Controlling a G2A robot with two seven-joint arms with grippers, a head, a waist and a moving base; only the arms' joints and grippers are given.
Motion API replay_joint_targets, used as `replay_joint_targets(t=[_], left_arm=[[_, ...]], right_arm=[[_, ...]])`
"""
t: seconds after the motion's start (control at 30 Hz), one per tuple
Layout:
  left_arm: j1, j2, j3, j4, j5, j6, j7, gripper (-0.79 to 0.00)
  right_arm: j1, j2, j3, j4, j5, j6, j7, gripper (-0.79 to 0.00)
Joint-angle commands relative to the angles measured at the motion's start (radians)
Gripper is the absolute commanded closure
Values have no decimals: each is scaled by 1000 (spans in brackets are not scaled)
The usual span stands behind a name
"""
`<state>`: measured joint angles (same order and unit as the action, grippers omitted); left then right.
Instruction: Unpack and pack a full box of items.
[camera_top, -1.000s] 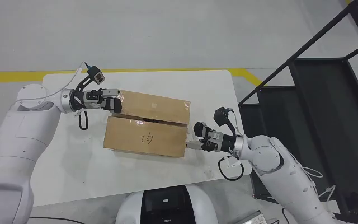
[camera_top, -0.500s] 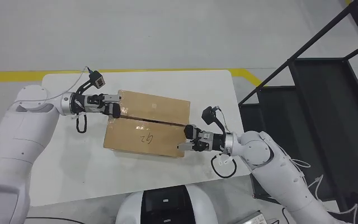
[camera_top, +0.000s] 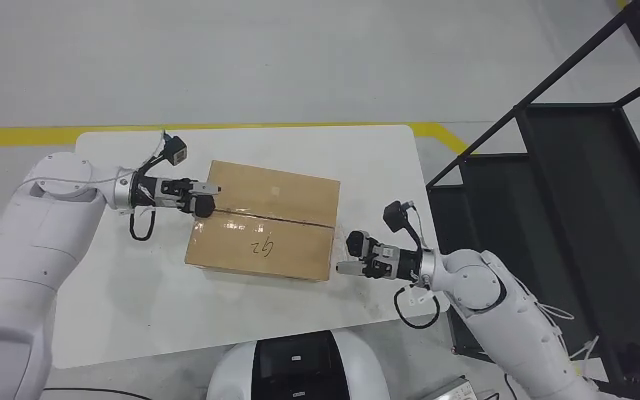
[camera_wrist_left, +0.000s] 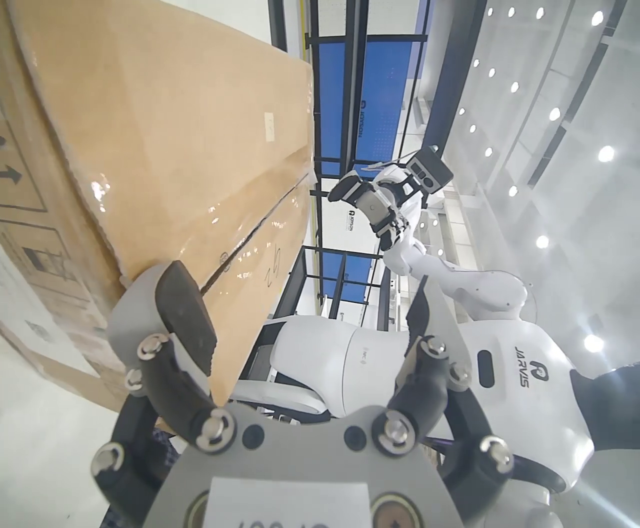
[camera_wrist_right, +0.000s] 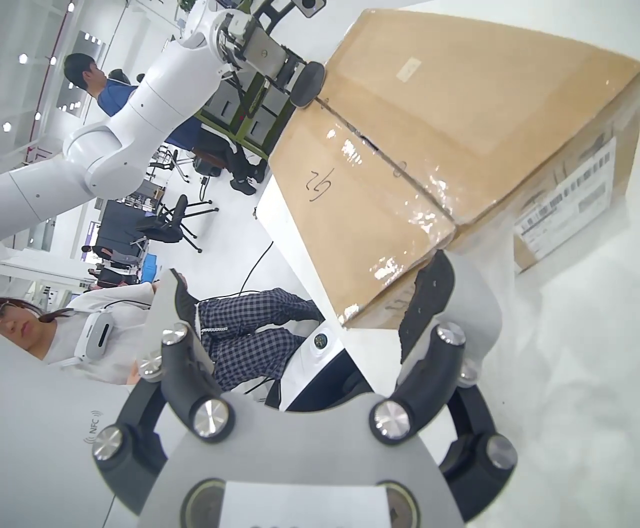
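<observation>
A closed brown cardboard box (camera_top: 265, 220) lies in the middle of the white table (camera_top: 120, 300), its two top flaps meeting at a taped seam. My left gripper (camera_top: 205, 197) stands open at the seam's left end; in the left wrist view one pad (camera_wrist_left: 185, 310) rests against the edge of the box (camera_wrist_left: 150, 150). My right gripper (camera_top: 350, 257) stands open just off the right end of the box, nothing between its fingers (camera_wrist_right: 430, 300). In the right wrist view the box (camera_wrist_right: 425, 125) carries a white label on its end face.
Bare table top lies in front of and to the left of the box. The table's right edge is close behind my right gripper. A black stair frame (camera_top: 560, 150) stands on the floor to the right.
The dark gap between the box flaps has closed and the top lies flat. My right gripper went in to the box's right end and drew back. My left gripper shifted slightly toward the seam.
</observation>
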<state>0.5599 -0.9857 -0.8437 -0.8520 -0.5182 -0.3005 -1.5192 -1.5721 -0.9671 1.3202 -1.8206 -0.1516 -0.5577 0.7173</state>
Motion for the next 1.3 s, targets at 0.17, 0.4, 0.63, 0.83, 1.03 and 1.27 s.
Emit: replay_joint_targets(t=[0.17, 0.4, 0.63, 0.83, 1.03, 1.27], left_arm=[[3, -6, -1, -24, 6, 6, 9, -785], [5, -6, -2, -29, 2, 6, 10, -785], [5, -6, -2, -29, 2, 6, 10, -785], [5, -6, -2, -29, 2, 6, 10, -785], [5, -6, -2, -29, 2, 6, 10, -785], [5, -6, -2, -29, 2, 6, 10, -785]], right_arm=[[-19, -5, -69, 15, -15, 14, 9, -785], [26, -19, -149, 73, -54, 69, -12, -785], [95, -37, -206, 151, -59, 134, -55, -785], [127, -51, -243, 173, -52, 166, -104, -785], [143, -64, -257, 209, -44, 221, -206, -785], [115, -65, -208, 236, 6, 222, -301, -785]])
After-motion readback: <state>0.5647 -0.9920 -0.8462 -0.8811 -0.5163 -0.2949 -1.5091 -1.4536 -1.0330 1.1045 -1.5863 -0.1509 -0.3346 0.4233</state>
